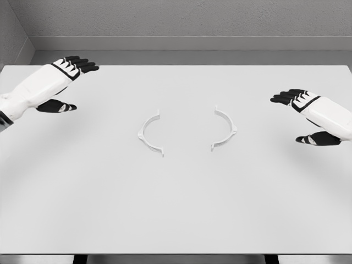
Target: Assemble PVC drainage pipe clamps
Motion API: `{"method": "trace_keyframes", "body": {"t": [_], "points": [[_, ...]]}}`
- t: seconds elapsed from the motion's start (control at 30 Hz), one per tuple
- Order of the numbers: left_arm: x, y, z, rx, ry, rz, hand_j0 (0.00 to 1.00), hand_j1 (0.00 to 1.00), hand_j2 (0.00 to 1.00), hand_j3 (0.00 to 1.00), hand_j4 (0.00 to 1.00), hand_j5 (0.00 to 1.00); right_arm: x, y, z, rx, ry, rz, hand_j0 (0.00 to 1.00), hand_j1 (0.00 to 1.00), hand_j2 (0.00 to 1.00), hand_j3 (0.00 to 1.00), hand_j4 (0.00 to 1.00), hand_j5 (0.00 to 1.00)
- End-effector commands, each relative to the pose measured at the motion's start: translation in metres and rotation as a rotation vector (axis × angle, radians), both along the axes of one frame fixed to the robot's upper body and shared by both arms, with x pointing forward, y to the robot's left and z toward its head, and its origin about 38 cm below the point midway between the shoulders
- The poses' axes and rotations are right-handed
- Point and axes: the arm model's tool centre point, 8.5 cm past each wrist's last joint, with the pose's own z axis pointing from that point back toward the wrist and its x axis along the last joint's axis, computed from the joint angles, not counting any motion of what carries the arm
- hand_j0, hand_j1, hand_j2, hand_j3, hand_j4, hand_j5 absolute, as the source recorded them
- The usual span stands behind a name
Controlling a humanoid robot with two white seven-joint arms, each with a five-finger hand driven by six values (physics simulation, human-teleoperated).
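Note:
Two white half-ring clamp pieces lie flat near the middle of the white table point(176, 209), open sides facing each other with a gap between them. The left clamp half point(147, 133) curves toward the left, the right clamp half point(227, 129) toward the right. My left hand point(69, 82) hovers at the far left, well away from the left half, fingers spread and holding nothing. My right hand point(300, 115) hovers at the far right, about a hand's length from the right half, fingers spread and holding nothing.
The table's far edge is a little short of a grey wall point(187, 22) at the back. Two dark table legs show under the front edge.

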Motion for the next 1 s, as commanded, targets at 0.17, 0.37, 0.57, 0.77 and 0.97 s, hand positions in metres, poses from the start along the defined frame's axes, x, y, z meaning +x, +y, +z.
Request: {"method": "trace_keyframes", "body": {"t": [0.17, 0.37, 0.57, 0.77, 0.97], "points": [[-0.006, 0.004, 0.003, 0.021, 0.002, -0.009, 1.00, 1.00, 1.00, 1.00, 1.00, 1.00, 0.024, 0.017, 0.005, 0.009, -0.037, 0.011, 1.00, 1.00, 1.00, 1.00, 1.00, 1.00], [-0.017, -0.005, -0.009, 0.016, 0.025, -0.036, 1.00, 1.00, 1.00, 1.00, 1.00, 1.00, 0.091, 0.068, -0.001, -0.104, -0.047, 0.053, 1.00, 1.00, 1.00, 1.00, 1.00, 1.00], [-0.029, -0.014, -0.020, 0.010, 0.047, -0.064, 1.00, 1.00, 1.00, 1.00, 1.00, 1.00, 0.114, 0.095, -0.036, -0.089, 0.033, 0.042, 1.00, 1.00, 1.00, 1.00, 1.00, 1.00], [-0.030, -0.025, -0.034, -0.028, 0.070, -0.072, 1.00, 1.00, 1.00, 1.00, 1.00, 1.00, 0.113, 0.093, -0.042, -0.087, 0.045, 0.039, 1.00, 1.00, 1.00, 1.00, 1.00, 1.00], [-0.019, -0.036, -0.054, -0.094, 0.101, -0.047, 1.00, 1.00, 1.00, 1.00, 1.00, 1.00, 0.108, 0.098, -0.054, -0.095, 0.074, 0.053, 1.00, 1.00, 1.00, 1.00, 1.00, 1.00]]}}
